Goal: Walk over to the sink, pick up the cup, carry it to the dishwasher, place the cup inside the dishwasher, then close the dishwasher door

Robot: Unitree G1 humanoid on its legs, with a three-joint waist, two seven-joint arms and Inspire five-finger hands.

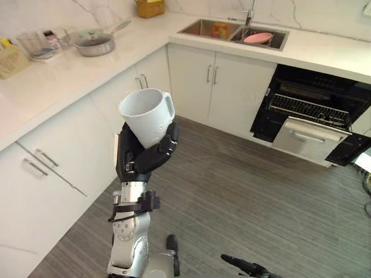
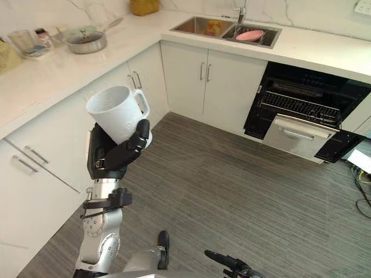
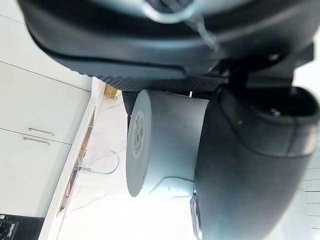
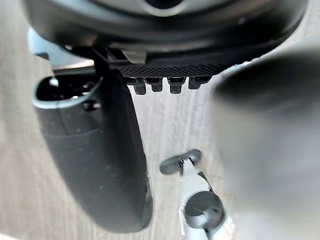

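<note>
Cup (image 1: 148,116): white, with a handle, held up in the air well short of the sink (image 1: 200,26) and off to its left; mouth upward, slightly tilted, handle on the side toward the sink.
Left hand (image 1: 145,155): clamped round the lower half of the cup, fingers curled against one side and the thumb across the other; its wrist view faced the cup's base.
Right hand (image 4: 95,160): low over the floor (image 1: 243,197), well to the near side of the sink; whether it was apart or closed could not be told.
Sink: two steel basins set in the white counter (image 1: 324,52); a pink dish (image 1: 258,37) lay in the right basin, something orange in the left one, too small to name; the faucet (image 1: 250,14) stood behind the divide.
Dishwasher (image 1: 316,87): under the counter just right of the sink, dark inside, a wire rack (image 1: 310,110) showing.
Door (image 1: 310,138): silver-fronted, swung down and open, below and right of the sink.
Pan (image 1: 95,44): lidded, on the counter well left of the sink.
Clear jug (image 1: 32,43): farther left of the sink, beyond the pan.
Yellow container (image 1: 149,8): at the counter's back corner, near the sink's left end.
Cabinets (image 1: 191,81): white doors with bar handles under the sink and along the counter to its left, close beside the raised cup.
Floor: grey striped planks in front of the sink, lying between the cup and the dishwasher.
</note>
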